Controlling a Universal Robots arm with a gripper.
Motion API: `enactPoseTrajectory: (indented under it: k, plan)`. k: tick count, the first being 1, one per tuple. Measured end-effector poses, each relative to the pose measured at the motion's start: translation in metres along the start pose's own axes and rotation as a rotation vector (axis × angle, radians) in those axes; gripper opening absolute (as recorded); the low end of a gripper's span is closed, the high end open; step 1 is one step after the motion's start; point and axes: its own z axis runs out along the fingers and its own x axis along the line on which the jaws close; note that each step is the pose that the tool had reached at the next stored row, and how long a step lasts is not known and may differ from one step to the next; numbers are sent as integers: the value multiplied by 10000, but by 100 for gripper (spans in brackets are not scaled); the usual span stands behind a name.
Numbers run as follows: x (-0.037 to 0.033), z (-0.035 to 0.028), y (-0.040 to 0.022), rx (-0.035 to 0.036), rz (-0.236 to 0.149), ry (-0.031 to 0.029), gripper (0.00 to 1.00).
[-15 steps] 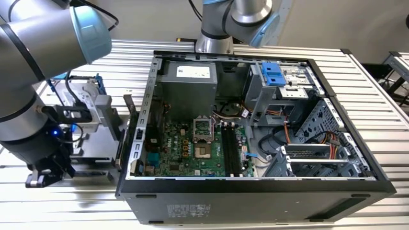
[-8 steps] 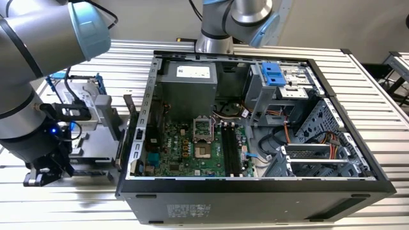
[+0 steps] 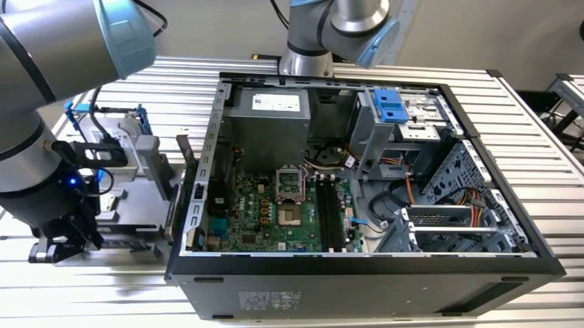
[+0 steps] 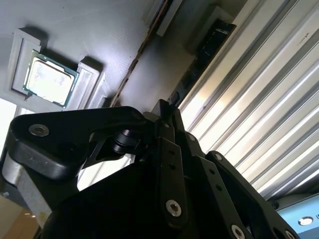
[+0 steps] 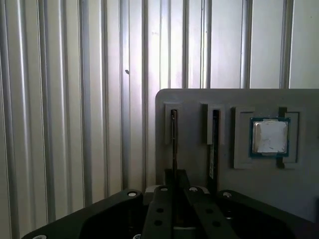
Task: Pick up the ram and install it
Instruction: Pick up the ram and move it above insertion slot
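The ram (image 5: 173,142) is a thin dark stick standing on edge in a slot of the grey holder (image 5: 199,99). It is the stick farthest from the CPU chip (image 5: 269,137). In both wrist views my gripper (image 5: 174,180) sits at the near end of this ram (image 4: 207,50), with the fingers drawn together around it. The stick still rests in its slot. In the exterior view my gripper (image 3: 55,251) is low at the left, beside the holder (image 3: 137,198). The motherboard's long memory slots (image 3: 333,215) lie inside the open computer case (image 3: 365,266).
A second thin stick (image 5: 214,144) stands in the neighbouring slot, between the ram and the CPU chip (image 4: 47,79). A second robot arm's base (image 3: 306,61) rises behind the case. Everything stands on a ribbed metal table (image 3: 548,137).
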Motion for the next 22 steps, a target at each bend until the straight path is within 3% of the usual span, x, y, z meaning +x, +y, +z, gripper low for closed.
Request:
enactPoseTrajectory:
  k: [22]
  plan:
    - [2,-203,4,0,0,0,0]
